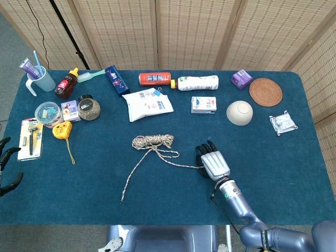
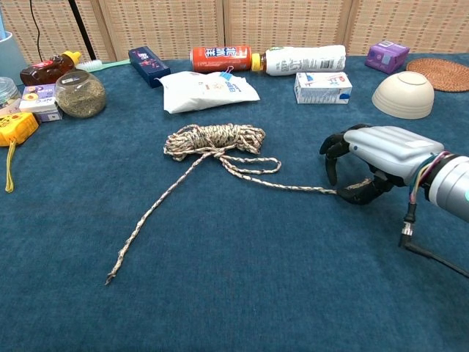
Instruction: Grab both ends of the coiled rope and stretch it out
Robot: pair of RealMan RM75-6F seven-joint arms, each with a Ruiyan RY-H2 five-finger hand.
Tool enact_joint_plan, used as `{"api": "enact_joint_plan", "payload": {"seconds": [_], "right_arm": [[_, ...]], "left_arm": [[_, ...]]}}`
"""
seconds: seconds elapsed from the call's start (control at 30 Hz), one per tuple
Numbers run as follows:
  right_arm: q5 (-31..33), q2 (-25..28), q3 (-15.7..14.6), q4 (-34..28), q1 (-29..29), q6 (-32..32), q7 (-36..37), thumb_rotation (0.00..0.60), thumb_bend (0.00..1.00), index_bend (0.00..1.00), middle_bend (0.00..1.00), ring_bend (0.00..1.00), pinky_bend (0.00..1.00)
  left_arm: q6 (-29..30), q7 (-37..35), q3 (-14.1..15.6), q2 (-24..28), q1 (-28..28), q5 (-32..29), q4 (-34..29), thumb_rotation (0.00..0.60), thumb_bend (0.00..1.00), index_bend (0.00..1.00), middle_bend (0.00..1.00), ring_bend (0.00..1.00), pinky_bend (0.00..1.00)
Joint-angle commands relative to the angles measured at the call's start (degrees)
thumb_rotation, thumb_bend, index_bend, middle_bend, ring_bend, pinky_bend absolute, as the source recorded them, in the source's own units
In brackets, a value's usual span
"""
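Coiled rope (image 2: 214,139) mid-table, bundle still wound, one tail trailing toward the near-left with its free end (image 2: 110,278) lying loose, the other tail running right to the right hand (image 2: 370,165). There, fingers curled over the rope end, thumb tucked under it at the cloth; looks pinched, though actual contact hard to confirm from either view. Left hand (image 1: 7,169) at the far left table edge, fingers spread, holding nothing, well apart from the loose end. Best now: firm up the right-hand pinch before any pull, then bring the left hand across to the loose end near the front edge and take it low against the cloth. Only after both ends are secure, draw apart slowly and level, letting the bundle unwind rather than drag. Worth watching: rope slipping from the thumb, or the coil snagging into a knot.
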Motion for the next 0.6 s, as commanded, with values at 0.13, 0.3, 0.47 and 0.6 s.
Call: {"api": "enact_joint_plan", "payload": {"seconds": [0.13,0.3,0.47,0.6], "right_arm": [[-0.59,-0.15,-0.18,-0.07,-0.3,0.27,0.24,0.6,0.44,0.5,0.18,0.12,0.0],[-0.6,-0.46,-0.3,0.09,-0.49,0.22,-0.23,0.6,0.44,0.5,0.18,0.12,0.0],[-0.52,-0.8,-0.17,0.67,-0.44,-0.18,-0.27,0.6,0.44,0.5,0.18,0.12,0.0],[-0.54,-0.95,0.11,1.14,-0.34,-0.28,-0.42,0.6,0.44,0.5,0.18,0.12,0.0]], "left_arm": [[0.21,0.33,-0.03,0.16,0.03,0.18,-0.35,0.6,0.27,0.27,0.12,0.03,0.0],[0.48,0.31,0.06,0.33,0.25,0.21,-0.45,0.6,0.27,0.27,0.12,0.02,0.0],[0.7,0.15,0.08,0.39,0.39,0.29,-0.35,0.6,0.27,0.27,0.12,0.02,0.0],[0.8,-0.01,0.07,0.31,0.48,0.24,-0.18,0.6,0.27,0.27,0.13,0.01,0.0]]}}
